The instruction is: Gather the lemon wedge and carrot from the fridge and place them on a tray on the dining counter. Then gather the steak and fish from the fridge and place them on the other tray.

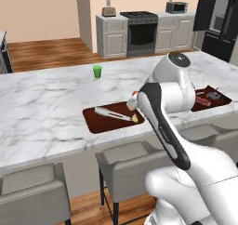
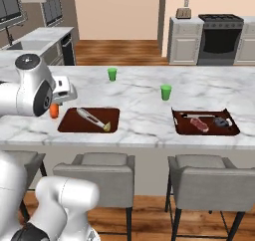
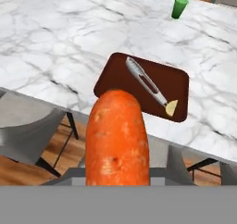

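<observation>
From the left base view, the desk point(image 1: 46, 103) is a long slab of white marble with grey veins, with grey padded stools point(image 1: 35, 191) tucked under its near edge and wood flooring beyond. Against the far wall stands a black-fronted oven range point(image 1: 142, 32) between light grey cabinets, and the black fridge point(image 1: 218, 19) rises at the far right. A dark brown tray point(image 1: 100, 119) lies on the marble holding slim silver tongs point(image 1: 111, 113) and a pale yellow lemon wedge point(image 1: 135, 118). The white arm hides the left part of a second tray point(image 1: 218, 98) to the right. A small green cup point(image 1: 97, 71) stands farther back.

The right base view shows what the arm partly blocks there: the second tray point(image 2: 182, 125) in full, with the flat pinkish steak point(image 2: 199, 124) and the dark grey fish point(image 2: 220, 121) lying side by side on it, and a second green cup point(image 2: 166, 92) just behind. The tool point(image 2: 55, 108) hangs beside the left edge of the first tray point(image 2: 67, 125), with the orange carrot point(image 2: 54, 110) in it.

In the hand view the carrot point(image 3: 118, 140) looms large, rough-skinned and blunt-tipped, clenched in the tool above the desk's near edge, short of the rounded-corner tray point(image 3: 115, 75) with its tongs point(image 3: 146, 81) and wedge point(image 3: 171, 108)
</observation>
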